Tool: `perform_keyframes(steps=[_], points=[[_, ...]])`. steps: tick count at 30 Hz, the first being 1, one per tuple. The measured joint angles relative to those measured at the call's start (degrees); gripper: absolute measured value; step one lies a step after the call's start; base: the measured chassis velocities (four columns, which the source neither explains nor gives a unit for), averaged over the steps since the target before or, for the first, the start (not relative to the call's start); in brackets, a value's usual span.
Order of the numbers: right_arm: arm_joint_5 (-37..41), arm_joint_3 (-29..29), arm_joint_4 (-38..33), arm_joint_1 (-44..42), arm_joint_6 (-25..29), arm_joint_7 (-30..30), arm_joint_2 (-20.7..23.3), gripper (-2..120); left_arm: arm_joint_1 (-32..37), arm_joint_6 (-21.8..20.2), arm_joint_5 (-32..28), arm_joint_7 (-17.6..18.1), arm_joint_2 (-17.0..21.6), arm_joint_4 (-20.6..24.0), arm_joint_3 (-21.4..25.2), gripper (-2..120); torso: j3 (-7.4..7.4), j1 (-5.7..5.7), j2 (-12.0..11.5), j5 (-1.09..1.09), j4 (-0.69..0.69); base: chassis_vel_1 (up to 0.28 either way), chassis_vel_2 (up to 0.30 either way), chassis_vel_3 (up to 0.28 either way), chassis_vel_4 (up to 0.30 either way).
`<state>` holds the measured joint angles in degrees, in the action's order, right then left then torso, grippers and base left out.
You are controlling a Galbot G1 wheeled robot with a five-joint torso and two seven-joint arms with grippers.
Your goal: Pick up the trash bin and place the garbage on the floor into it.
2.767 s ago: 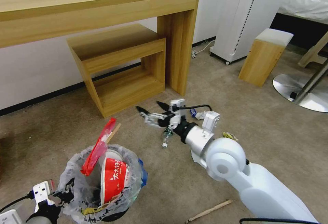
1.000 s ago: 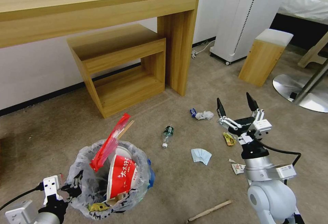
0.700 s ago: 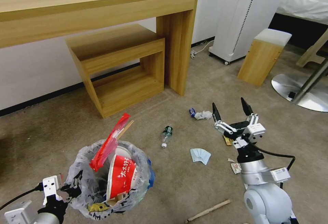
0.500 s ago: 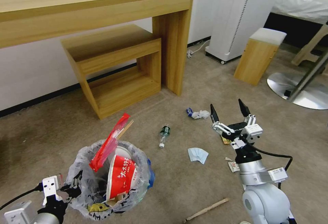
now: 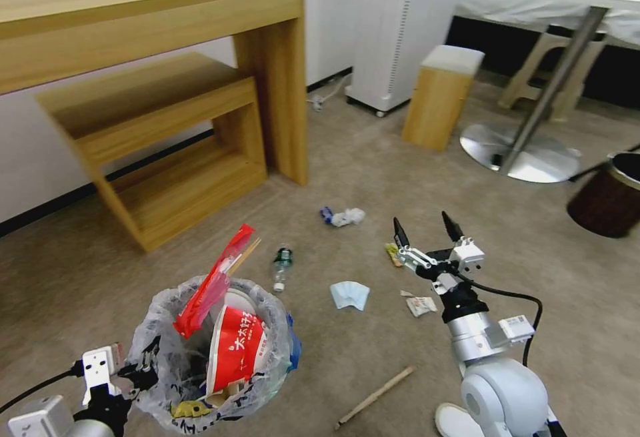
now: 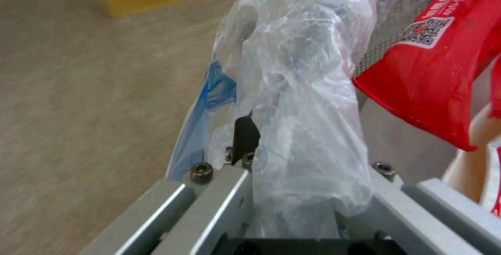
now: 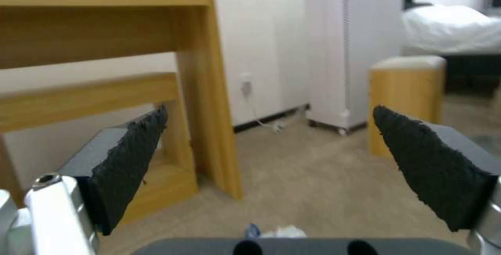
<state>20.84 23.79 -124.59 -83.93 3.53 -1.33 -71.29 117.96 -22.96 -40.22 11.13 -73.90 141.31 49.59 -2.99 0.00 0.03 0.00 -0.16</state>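
While left gripper (image 5: pixel 143 371) pinches trash bin (image 5: pixel 210 357) rim so it travels along, right gripper (image 5: pixel 427 231) hovers wide open, empty, w/ mask (image 5: pixel 349 294) & bottle (image 5: pixel 281 266) near.

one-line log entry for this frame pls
left claw: shut on clear bag-lined trash bin rim | right claw: open, empty, above beige carpet floor | blue face mask: on floor
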Motion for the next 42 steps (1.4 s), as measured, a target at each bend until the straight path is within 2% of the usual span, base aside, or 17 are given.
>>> perform_keyframes(steps=[9, 13, 15, 17, 18, 19, 21, 22, 25, 26, 29, 30, 31, 34, 35, 38, 42], points=[[1.6, -1.3, -0.2, 0.3, -1.7, -1.0, 0.2, 100, -0.2, 0.1, -0.1, 0.8, 0.2, -0.4, 0.0, 1, 0.00, 0.00, 0.0, 0.00, 0.03, -0.082, -0.078, -0.087, -0.078], [1.6, -1.9, -0.1, 0.3, -2.9, -2.0, 0.1, 100, -0.4, 0.2, -0.3, 1.2, 0.4, -0.6, -0.2, 1, 0.00, 0.00, 0.0, -0.01, 0.00, -0.095, -0.087, -0.098, -0.101], [3.9, -3.0, -0.7, 0.2, -9.8, -7.2, 0.6, 100, -0.5, 0.2, -0.8, 1.3, 0.7, -0.7, -0.2, 1, 0.00, 0.00, 0.0, 0.01, -0.03, -0.056, -0.083, -0.085, -0.061], [4.8, -3.5, -0.9, 0.2, -12.1, -9.3, 1.0, 100, -0.5, 0.2, -0.9, 1.2, 0.7, -0.7, -0.1, 1, 0.00, 0.00, 0.0, 0.00, -0.02, -0.014, -0.031, -0.042, -0.030], [8.1, -4.5, -1.2, 0.7, -17.9, -14.5, 1.9, 100, -0.5, 0.2, -1.1, 1.2, 1.0, -0.7, 0.0, 1, 0.00, 0.00, 0.0, -0.01, 0.00, 0.000, 0.000, 0.000, 0.000], [8.1, -4.5, -1.2, 0.7, -17.9, -14.5, 1.9, 100, -0.5, 0.2, -1.1, 1.2, 1.0, -0.7, 0.0, 1, 0.00, 0.00, 0.0, -0.01, 0.00, 0.000, 0.000, 0.000, 0.000], [17.5, -6.8, -0.6, 2.5, -26.7, -23.1, 3.9, 100, -0.6, 0.2, -1.1, 1.2, 1.3, -0.8, 0.3, 1, 0.00, 0.00, 0.0, 0.00, 0.02, 0.000, 0.000, 0.000, 0.000], [17.5, -6.8, -0.6, 2.5, -26.7, -23.1, 3.9, 100, -0.6, 0.2, -1.1, 1.2, 1.3, -0.8, 0.3, 1, 0.00, 0.00, 0.0, 0.00, 0.02, 0.000, 0.000, 0.000, 0.000], [32.7, -10.2, 3.9, 7.1, -32.1, -30.3, 4.6, 100, -0.6, 0.2, -1.1, 1.3, 1.5, -0.9, 0.3, 1, 0.00, 0.00, 0.0, 0.00, 0.03, 0.000, 0.000, 0.000, 0.000], [32.7, -10.2, 3.9, 7.1, -32.1, -30.3, 4.6, 100, -0.6, 0.2, -1.1, 1.3, 1.5, -0.9, 0.3, 1, 0.00, 0.00, 0.0, 0.00, 0.03, 0.000, 0.000, 0.000, 0.000], [43.0, -13.4, 7.0, 10.8, -34.7, -34.9, 3.1, 100, -0.7, 0.2, -1.1, 1.3, 1.4, -1.1, 0.1, 1, 0.00, 0.00, 0.0, 0.00, 0.03, 0.000, 0.000, 0.000, 0.000], [47.2, -14.7, 8.1, 12.4, -36.4, -38.9, 1.8, 100, -0.6, 0.2, -1.0, 1.3, 1.4, -1.1, 0.0, 1, -0.01, 0.00, 0.0, -0.01, 0.03, 0.000, 0.000, 0.000, 0.000], [47.2, -14.7, 8.1, 12.4, -36.4, -38.9, 1.8, 100, -0.6, 0.2, -1.0, 1.3, 1.4, -1.1, 0.0, 1, -0.01, 0.00, 0.0, -0.01, 0.03, 0.000, 0.000, 0.000, 0.000], [53.4, -17.2, 10.2, 14.5, -40.0, -49.6, -1.1, 100, -0.6, 0.2, -0.8, 1.3, 1.4, -1.3, 0.0, 1, -0.01, 0.00, 0.0, -0.01, 0.04, 0.000, 0.000, 0.000, 0.000], [53.4, -17.2, 10.2, 14.5, -40.0, -49.6, -1.1, 100, -0.6, 0.2, -0.8, 1.3, 1.4, -1.3, 0.0, 1, -0.01, 0.00, 0.0, -0.01, 0.04, 0.000, 0.000, 0.000, 0.000], [55.9, -18.4, 12.3, 13.6, -40.6, -58.0, -2.8, 100, -0.6, 0.2, -0.8, 1.5, 1.6, -1.7, 0.0, 1, 0.00, 0.00, 0.0, -0.01, 0.02, 0.000, 0.000, 0.000, 0.000], [56.0, -18.6, 14.1, 12.7, -39.7, -60.6, -3.1, 100, -1.0, 0.2, -0.7, 1.8, 1.8, -2.4, -0.4, 1, -0.01, 0.00, 0.0, -0.01, 0.00, 0.000, 0.000, 0.000, 0.000]])
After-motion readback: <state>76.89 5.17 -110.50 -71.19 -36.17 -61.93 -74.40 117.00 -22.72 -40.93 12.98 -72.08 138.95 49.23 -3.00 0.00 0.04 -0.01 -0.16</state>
